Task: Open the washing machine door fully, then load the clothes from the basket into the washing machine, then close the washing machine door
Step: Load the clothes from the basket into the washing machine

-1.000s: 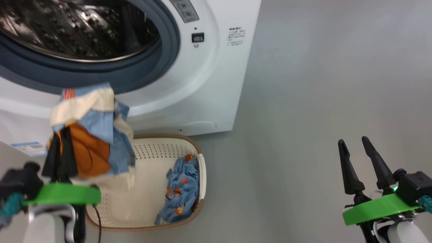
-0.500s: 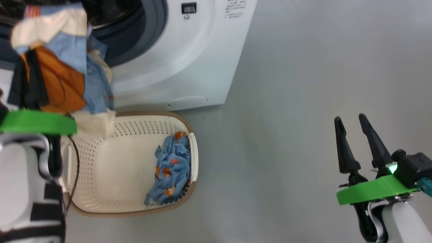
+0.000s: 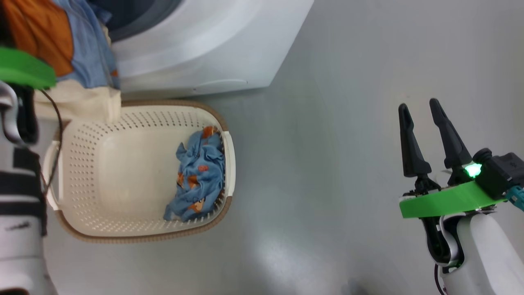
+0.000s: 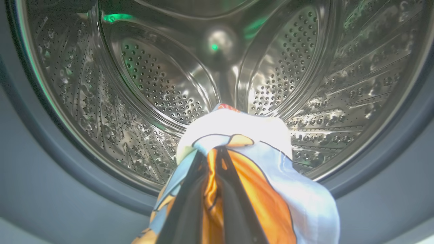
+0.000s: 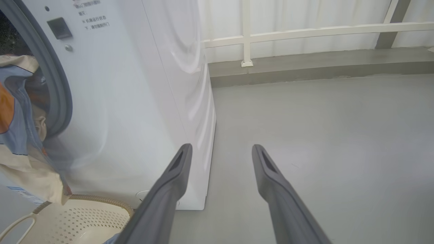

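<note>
Over grey floor (image 3: 327, 123), our left gripper (image 4: 218, 150), clenched on the orange-patched garment (image 4: 257, 135), has moved to the drum (image 4: 152, 84) mouth; one blue garment (image 3: 196, 176) remains in the basket (image 3: 82, 237); right gripper (image 3: 418, 103) released.

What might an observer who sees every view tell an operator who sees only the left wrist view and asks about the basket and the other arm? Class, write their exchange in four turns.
Operator: I see the left gripper shut on the orange-patch garment in front of the drum. Is anything in the basket?
Observer: One blue printed garment lies against the basket's wall on the robot's right.
Operator: And the right gripper?
Observer: It hangs over bare floor, to the right of the basket, jaws open and empty.
</note>
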